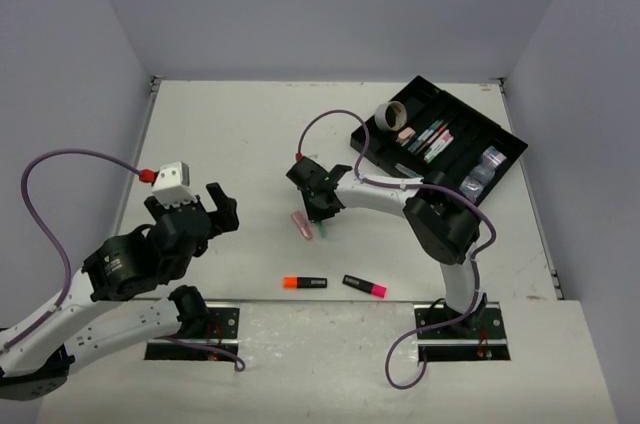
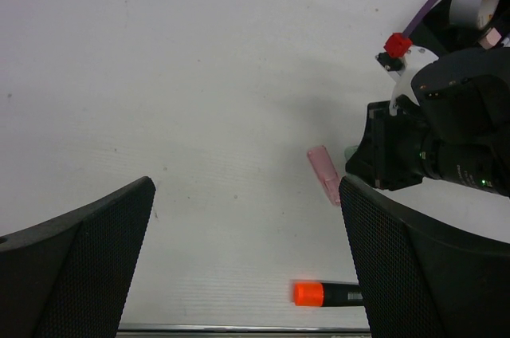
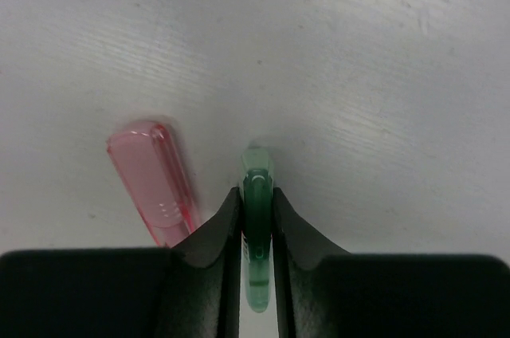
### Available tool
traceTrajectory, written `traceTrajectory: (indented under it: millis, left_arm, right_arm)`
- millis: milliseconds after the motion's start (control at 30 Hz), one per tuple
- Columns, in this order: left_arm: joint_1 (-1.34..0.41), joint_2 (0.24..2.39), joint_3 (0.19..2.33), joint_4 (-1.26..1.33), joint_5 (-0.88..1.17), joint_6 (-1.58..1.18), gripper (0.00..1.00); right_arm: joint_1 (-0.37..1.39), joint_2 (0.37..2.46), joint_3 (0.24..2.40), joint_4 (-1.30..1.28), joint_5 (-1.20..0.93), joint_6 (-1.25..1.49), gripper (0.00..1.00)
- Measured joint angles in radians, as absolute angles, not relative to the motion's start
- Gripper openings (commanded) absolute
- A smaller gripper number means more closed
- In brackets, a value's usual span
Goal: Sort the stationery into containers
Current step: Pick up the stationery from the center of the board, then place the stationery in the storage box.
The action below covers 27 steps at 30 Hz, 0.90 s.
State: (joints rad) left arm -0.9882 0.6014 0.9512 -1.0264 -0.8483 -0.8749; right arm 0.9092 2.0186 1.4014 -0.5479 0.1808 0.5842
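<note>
Pinching the green pen [image 3: 256, 164] between its fingers [image 3: 215, 234], the right end effector [image 3: 256, 198] is clenched on it close to one end of the pen, pointing down at the bench [image 1: 230, 124] a little left of centre. The pen seems to rest on the surface, though the wrist view is too close to be sure. Just beside it on the left lies the pink pen [image 3: 155, 178], slanted and apart from the fingers. Nearer the arm bases, well apart from both pens, lie the orange highlighter [image 1: 304, 282] and, to its right, the pink highlighter [image 1: 365, 286], with a gap between the two. The tray [image 1: 512, 149] sits at the far right of the bench, turned at an angle. The tape ring [image 1: 391, 116] and eraser [image 1: 407, 133] are at its left end, some pens [image 1: 432, 139] lie in a middle compartment, and the cubes [image 1: 485, 166] sit towards its right end. The left end effector [image 1: 222, 204] is released, jaws spread wide with nothing between them, over the left side of the bench, well apart from every item.
</note>
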Motion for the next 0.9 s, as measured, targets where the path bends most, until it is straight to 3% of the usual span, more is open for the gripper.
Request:
traceTrajectory:
  millis: [367,467,600,733,900]
  left_arm:
    - [-0.988,0.586,0.951,-1.026,-0.851,-0.875,1.0]
    - [-0.988,0.577,0.949,-1.026,-0.852,-0.875,1.0]
    - [-0.988,0.557,0.937,-1.021,-0.851,-0.873,1.0]
    - [-0.988,0.55,0.933,-1.011,-0.849,-0.87,1.0]
    - [-0.988,0.549,0.925,-1.003,-0.842,-0.861,1.0]
  right_arm:
    - [0.808,1.79,1.308,-0.6,0.222,0.553,0.0]
    - [0.668,1.683,1.302,-0.604,0.219,0.527,0.0]
    - [0.335,1.618,1.315,-0.599,0.214,0.503,0.0]
    - [0.074,1.68,1.382,-0.605,0.214,0.505,0.0]
    - [-0.041,1.838,1.498,-0.601,0.195,0.526,0.0]
